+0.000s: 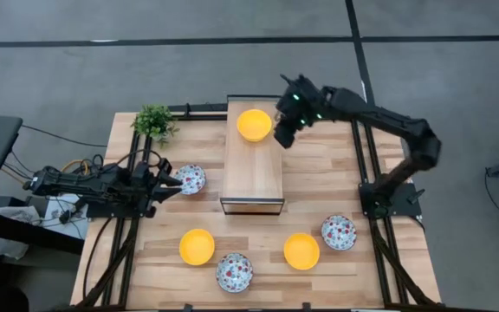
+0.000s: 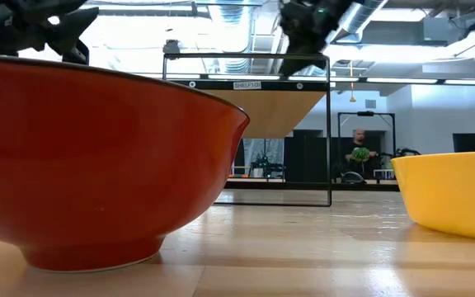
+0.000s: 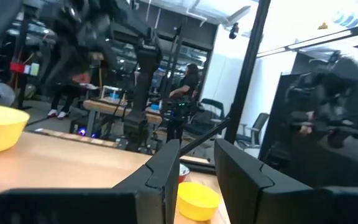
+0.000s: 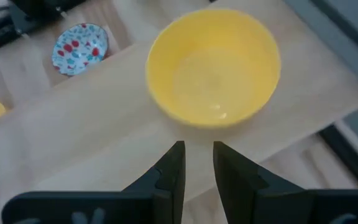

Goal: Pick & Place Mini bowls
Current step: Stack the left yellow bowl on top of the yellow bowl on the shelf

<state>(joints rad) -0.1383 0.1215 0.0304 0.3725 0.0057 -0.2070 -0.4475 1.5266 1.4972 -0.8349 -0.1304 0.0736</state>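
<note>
A yellow mini bowl [image 1: 254,124] [image 4: 213,67] rests on its base at the far end of a wooden shelf box [image 1: 252,169]. My right gripper [image 1: 284,134] [image 4: 197,155] hovers just right of that bowl, slanting down, narrowly open, with nothing between its fingers. A speckled bowl [image 1: 191,179] sits left of the box, and my left gripper [image 1: 173,182] [image 3: 197,165] points about level high above the table, partly open, holding nothing. Near the front edge are two yellow bowls [image 1: 197,246] [image 1: 301,250] and two speckled ones [image 1: 234,272] [image 1: 339,232].
A small green potted plant [image 1: 153,121] stands at the far left corner. In the low view a bowl with a red outer wall [image 2: 97,157] and a yellow one [image 2: 452,194] stand close to the camera. Bare tabletop lies right of the box [image 1: 327,173]. A person stands beyond the table [image 2: 359,153].
</note>
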